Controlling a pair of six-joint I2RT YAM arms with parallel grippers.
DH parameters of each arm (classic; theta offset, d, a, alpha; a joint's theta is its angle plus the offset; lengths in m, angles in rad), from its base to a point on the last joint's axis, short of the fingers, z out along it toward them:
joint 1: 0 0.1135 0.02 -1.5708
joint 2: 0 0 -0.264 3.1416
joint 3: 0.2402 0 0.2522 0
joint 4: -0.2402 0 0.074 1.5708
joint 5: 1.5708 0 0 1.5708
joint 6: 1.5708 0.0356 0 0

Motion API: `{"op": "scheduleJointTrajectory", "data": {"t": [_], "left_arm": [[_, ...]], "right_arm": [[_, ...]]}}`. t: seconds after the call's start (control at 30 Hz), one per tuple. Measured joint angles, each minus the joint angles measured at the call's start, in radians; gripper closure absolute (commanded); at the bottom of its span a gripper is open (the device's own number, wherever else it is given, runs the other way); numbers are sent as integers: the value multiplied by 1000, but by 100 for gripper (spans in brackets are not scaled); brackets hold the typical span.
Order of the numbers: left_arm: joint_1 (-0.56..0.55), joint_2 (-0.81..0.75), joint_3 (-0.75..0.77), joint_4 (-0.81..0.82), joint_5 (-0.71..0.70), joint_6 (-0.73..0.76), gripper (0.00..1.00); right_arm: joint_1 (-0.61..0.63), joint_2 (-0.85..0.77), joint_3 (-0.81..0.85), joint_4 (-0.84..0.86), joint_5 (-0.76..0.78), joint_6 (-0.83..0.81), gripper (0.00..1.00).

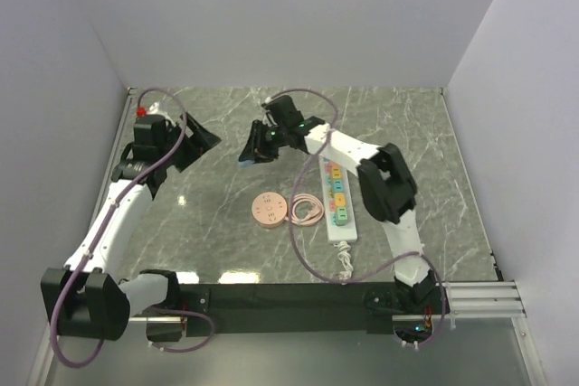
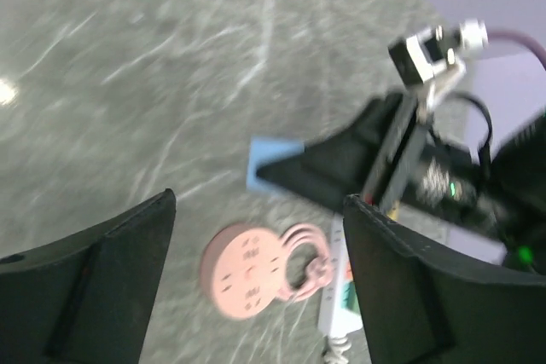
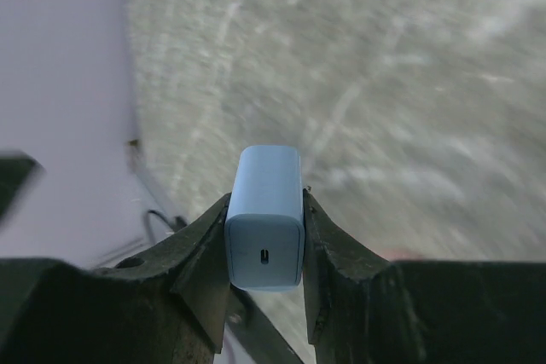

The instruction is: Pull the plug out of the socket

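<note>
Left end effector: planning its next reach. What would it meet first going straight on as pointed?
Likely the pale blue plug held by the right gripper, framed between the open fingers of the left end effector; depth unclear.

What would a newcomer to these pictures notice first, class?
The pale blue plug is clamped in the right gripper, held in the air to the left of the white socket strip with its pastel outlets. On the table beside that strip lie a pink disc and a coiled pink cable.
</note>
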Motion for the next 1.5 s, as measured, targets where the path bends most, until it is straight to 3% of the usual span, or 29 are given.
{"op": "scheduleJointTrajectory", "data": {"t": [0.17, 0.23, 0.37, 0.5, 0.6, 0.8, 0.9, 0.97, 1.0, 1.03, 1.07, 1.17, 1.37, 1.5], "left_arm": [[50, -121, -108, -102, -23, -4, 8], [54, -163, -135, -114, -26, -8, 9], [55, -178, -164, -114, -16, -7, 10], [56, -154, -208, -114, -11, -1, 10], [57, -132, -230, -113, -10, 2, 11], [57, -68, -237, -87, -10, 10, 16], [58, -24, -243, -56, -7, 16, 26], [59, 13, -250, -37, 2, 25, 58], [59, 28, -251, -29, 5, 25, 86], [59, 51, -252, -19, 11, 29, 97], [59, 72, -253, -11, 13, 36, 99], [59, 142, -252, 12, 21, 54, 99], [59, 297, -242, 39, 19, 64, 99], [61, 415, -185, 30, -12, 66, 99]], "right_arm": [[24, 228, 160, 123, -101, 126, 97], [41, 308, 254, 137, -110, 158, 88], [78, 409, 382, 166, -106, 242, 54], [102, 429, 410, 165, -87, 282, 36], [111, 429, 412, 150, -71, 285, 30], [105, 422, 397, 78, -12, 253, 30], [98, 362, 280, 80, 12, 239, 30], [90, 290, 169, 76, 23, 227, 35], [84, 244, 114, 76, 30, 214, 39], [79, 206, 69, 75, 33, 207, 44], [72, 151, 15, 72, 40, 190, 54], [51, -17, -97, 52, 57, 140, 64], [33, -332, -236, 48, 85, 56, 65], [35, -444, -322, 38, 97, 34, 65]]}}
